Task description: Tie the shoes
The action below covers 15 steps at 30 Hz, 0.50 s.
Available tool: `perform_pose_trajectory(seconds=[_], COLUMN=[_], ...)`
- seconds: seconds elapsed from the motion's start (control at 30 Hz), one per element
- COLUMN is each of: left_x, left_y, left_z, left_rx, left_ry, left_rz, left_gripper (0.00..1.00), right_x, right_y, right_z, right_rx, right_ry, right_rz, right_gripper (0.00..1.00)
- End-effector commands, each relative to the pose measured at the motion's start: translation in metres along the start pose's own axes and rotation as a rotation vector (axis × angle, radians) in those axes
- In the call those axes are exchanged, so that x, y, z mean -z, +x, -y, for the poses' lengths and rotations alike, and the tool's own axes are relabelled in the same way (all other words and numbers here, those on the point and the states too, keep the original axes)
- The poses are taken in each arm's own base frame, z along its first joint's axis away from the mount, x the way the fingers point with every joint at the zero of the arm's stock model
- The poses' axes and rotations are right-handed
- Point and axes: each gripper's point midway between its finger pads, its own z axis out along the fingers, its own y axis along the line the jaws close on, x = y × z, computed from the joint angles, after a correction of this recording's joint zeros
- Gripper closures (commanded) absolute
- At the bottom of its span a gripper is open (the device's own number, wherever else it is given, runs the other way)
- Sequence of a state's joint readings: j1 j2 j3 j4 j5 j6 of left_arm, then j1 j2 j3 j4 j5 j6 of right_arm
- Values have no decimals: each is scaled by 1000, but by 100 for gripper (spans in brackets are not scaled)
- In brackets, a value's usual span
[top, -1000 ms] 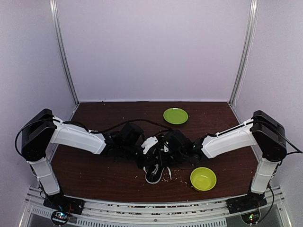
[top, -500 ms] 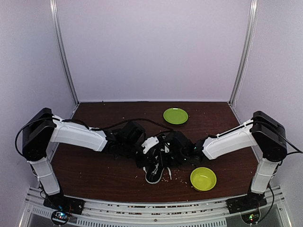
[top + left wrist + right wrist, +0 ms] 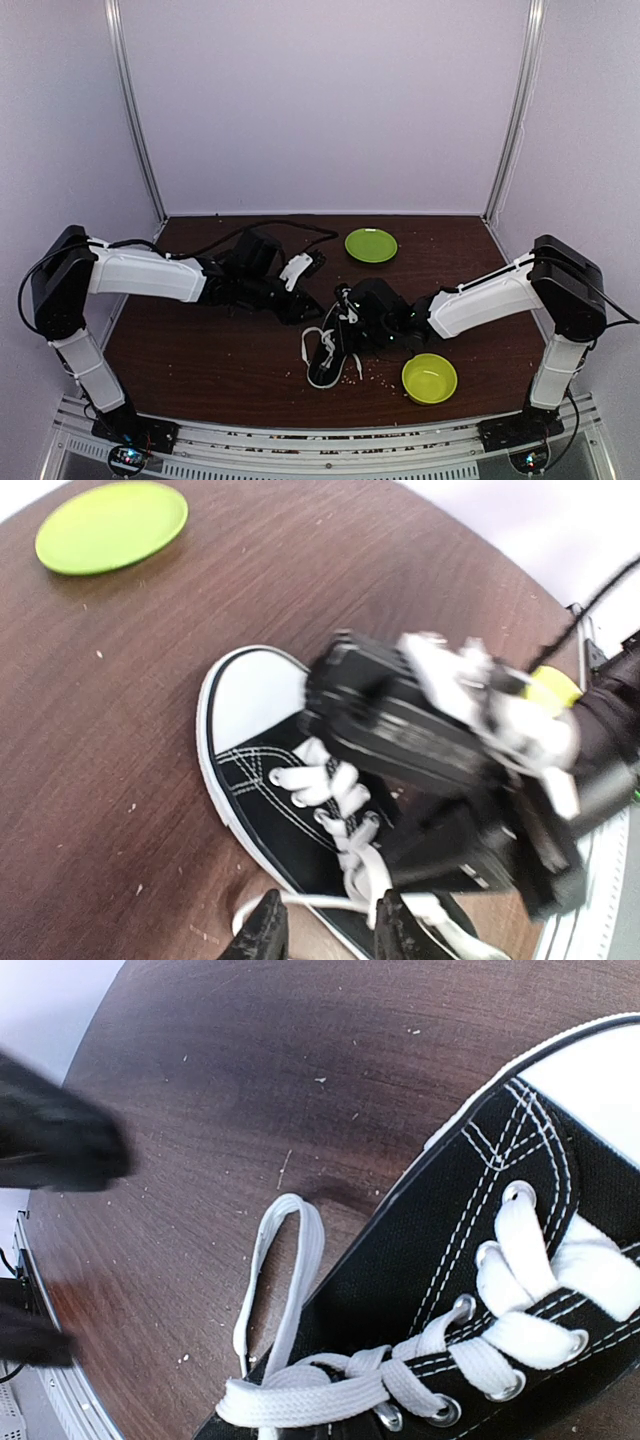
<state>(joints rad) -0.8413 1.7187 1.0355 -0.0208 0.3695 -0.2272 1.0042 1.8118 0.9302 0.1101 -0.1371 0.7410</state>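
One sneaker point(image 3: 328, 365); right gripper point(image 3: 345, 314) apparently closed over its laces point(image 3: 310, 1392).

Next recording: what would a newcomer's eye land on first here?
The black sneaker with loose white laces, near the table's front middle, draws the eye first. The right gripper hangs over it; the left gripper stands open, behind and left of it. A green plate at the back and a green bowl front right stand out too.
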Motion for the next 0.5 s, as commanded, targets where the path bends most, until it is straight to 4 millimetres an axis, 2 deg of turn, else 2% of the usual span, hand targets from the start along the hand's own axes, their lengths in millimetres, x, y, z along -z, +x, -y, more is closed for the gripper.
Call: perform_pose_trajectory(seconds=[0.0, 0.13, 0.47], left_x=[-21, -30, -37], left_y=[12, 15, 22], left_z=[-5, -1, 7], left_rx=[62, 72, 86], left_ry=[25, 70, 136], left_rz=[-65, -79, -87], left_gripper=[69, 70, 71], right_x=[-1, -2, -3], right_y=[18, 19, 18], right_z=[25, 24, 24], right_rx=[-1, -1, -1], right_ry=[88, 86, 86], right_rz=[-47, -50, -49], right_gripper=[100, 100, 100])
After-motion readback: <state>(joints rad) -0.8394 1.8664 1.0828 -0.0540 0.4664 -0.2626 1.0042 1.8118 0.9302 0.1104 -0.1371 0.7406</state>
